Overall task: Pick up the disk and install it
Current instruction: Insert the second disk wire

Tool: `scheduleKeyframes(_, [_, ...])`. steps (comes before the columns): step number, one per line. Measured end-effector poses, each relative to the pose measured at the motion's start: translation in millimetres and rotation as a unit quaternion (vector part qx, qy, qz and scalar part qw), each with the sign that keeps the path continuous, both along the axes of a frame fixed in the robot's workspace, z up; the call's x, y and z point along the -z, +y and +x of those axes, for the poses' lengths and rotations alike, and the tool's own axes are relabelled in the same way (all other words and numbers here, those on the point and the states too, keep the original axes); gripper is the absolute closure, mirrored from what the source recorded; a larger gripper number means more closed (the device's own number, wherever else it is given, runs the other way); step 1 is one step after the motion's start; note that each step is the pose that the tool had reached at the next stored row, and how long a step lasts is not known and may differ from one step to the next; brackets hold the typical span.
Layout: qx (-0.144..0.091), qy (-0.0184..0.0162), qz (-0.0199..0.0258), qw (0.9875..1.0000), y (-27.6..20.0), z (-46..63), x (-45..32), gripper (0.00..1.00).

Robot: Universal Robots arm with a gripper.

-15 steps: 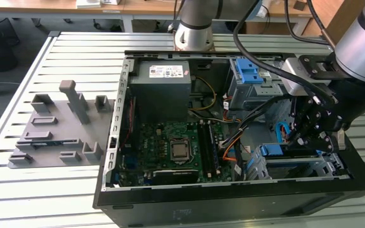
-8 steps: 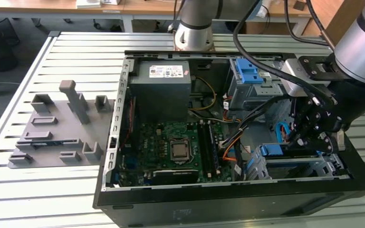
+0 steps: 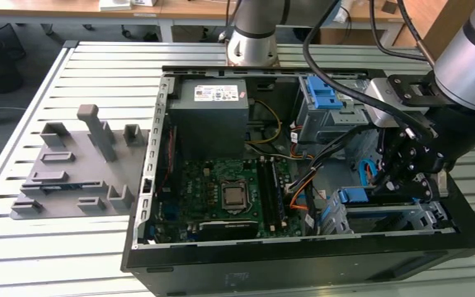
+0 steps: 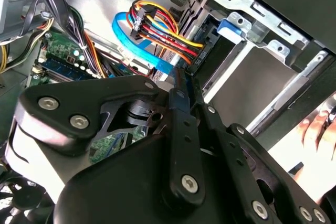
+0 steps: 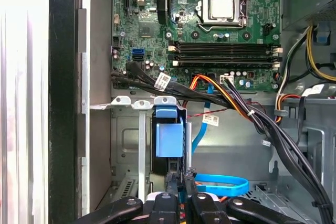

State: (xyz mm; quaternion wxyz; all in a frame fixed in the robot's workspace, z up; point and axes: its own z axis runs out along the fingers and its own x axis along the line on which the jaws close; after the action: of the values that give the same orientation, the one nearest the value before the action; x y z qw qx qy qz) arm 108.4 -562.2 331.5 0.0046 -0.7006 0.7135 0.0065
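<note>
The disk stands on edge in the metal drive cage point(image 5: 123, 129) at the corner of the open computer case. Its blue end handle point(image 5: 169, 135) faces the motherboard. That handle also shows in the exterior view point(image 3: 355, 195) and in the second wrist view point(image 4: 231, 27). My gripper point(image 5: 180, 179) hangs just over the cage, behind the handle, with its black fingers nearly closed, most likely on something between them. In the exterior view the gripper point(image 3: 390, 185) sits low inside the case on that view's right. In the second wrist view its tips point(image 4: 181, 74) are beside the cable plugs.
Cable bundles point(image 5: 247, 108) and a blue flat cable point(image 5: 220, 184) cross close to the cage. The motherboard point(image 3: 229, 192), grey power supply point(image 3: 213, 117) and blue latch bracket point(image 3: 324, 93) lie inside the case. A grey fixture point(image 3: 72, 167) sits on the slatted table. A person's hand point(image 4: 315, 129) is near the case.
</note>
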Motion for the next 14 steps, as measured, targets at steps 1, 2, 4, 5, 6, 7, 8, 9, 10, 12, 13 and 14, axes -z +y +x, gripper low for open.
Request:
scheduleKeyframes(1, [0.0, 0.0, 0.0, 1.0, 0.0, 0.0, 0.3, 0.83])
scheduleKeyframes(2, [0.0, 0.0, 0.0, 1.0, 0.0, 0.0, 0.9, 0.83])
scheduleKeyframes(4, [0.0, 0.0, -0.0001, 1.0, 0.0, 0.0, 1.7, 0.83])
scheduleKeyframes(5, [0.0, 0.0, -0.0002, 1.0, 0.0, 0.0, 1.8, 0.83])
scheduleKeyframes(6, [0.0, 0.0, -0.0002, 1.0, 0.0, 0.0, 1.8, 0.83])
scheduleKeyframes(7, [0.0, 0.0, -0.0002, 1.0, 0.0, 0.0, 2.0, 0.83])
scheduleKeyframes(8, [0.0, 0.0, -0.0002, 1.0, 0.0, 0.0, 2.2, 0.83])
scheduleKeyframes(9, [0.0, 0.0, -0.0001, 1.0, 0.0, 0.0, 2.3, 0.83])
scheduleKeyframes(10, [0.0, 0.0, -0.0001, 1.0, 0.0, 0.0, 2.4, 0.83])
scheduleKeyframes(12, [0.0, 0.0, 0.0004, 1.0, 0.0, 0.0, 2.7, 0.82])
scheduleKeyframes(13, [0.0, 0.0, 0.0002, 1.0, 0.0, 0.0, 2.2, 0.82])
scheduleKeyframes(14, [0.0, 0.0, 0.0001, 1.0, 0.0, 0.0, 1.4, 0.76])
